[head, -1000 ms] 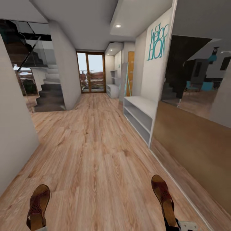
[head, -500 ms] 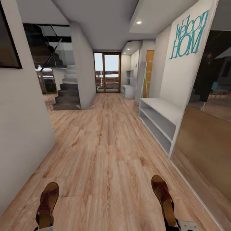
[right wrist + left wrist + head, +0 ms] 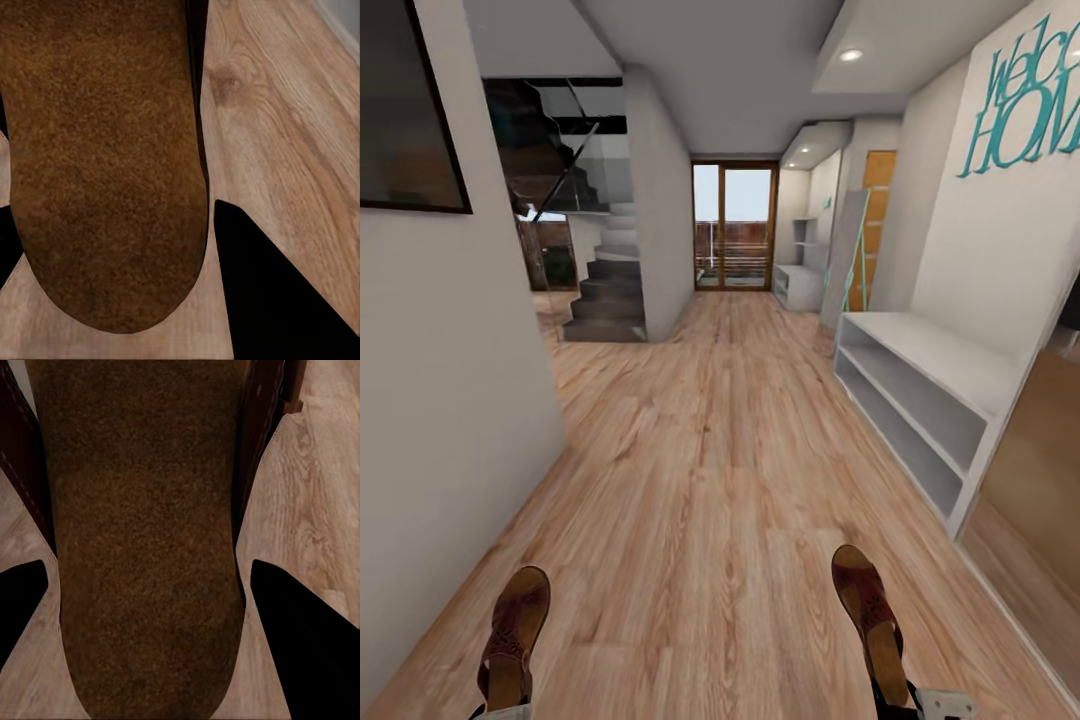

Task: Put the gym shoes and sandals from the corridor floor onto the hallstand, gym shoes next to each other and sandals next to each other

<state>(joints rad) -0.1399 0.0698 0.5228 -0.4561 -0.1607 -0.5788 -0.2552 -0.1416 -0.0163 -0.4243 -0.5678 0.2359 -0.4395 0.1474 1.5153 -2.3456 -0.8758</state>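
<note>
I hold two dark brown sandals toe-forward over the corridor floor [image 3: 700, 480]. In the head view the left sandal [image 3: 513, 637] is at the bottom left and the right sandal [image 3: 870, 615] at the bottom right. My left gripper [image 3: 150, 585] is shut on the left sandal's sole [image 3: 142, 510], with a dark finger [image 3: 300, 645] on each side. My right gripper [image 3: 112, 240] is shut on the other sole [image 3: 105, 150]. Far down the corridor on the right stands the hallstand [image 3: 798, 285], with wall shelves above it. The gym shoes are out of view.
A white bench unit [image 3: 920, 385] with two shelf levels stands along the right wall, under teal lettering [image 3: 1025, 100]. A grey wall [image 3: 450, 400] closes the left side. Stairs [image 3: 605, 295] rise at the back left, beside a glass door [image 3: 735, 228]. A mirror panel [image 3: 1040, 500] is at the near right.
The whole view has swung left, so the bench unit and door now sit further right in the picture. The left sandal sits slightly more inward. Both sandals stay gripped.
</note>
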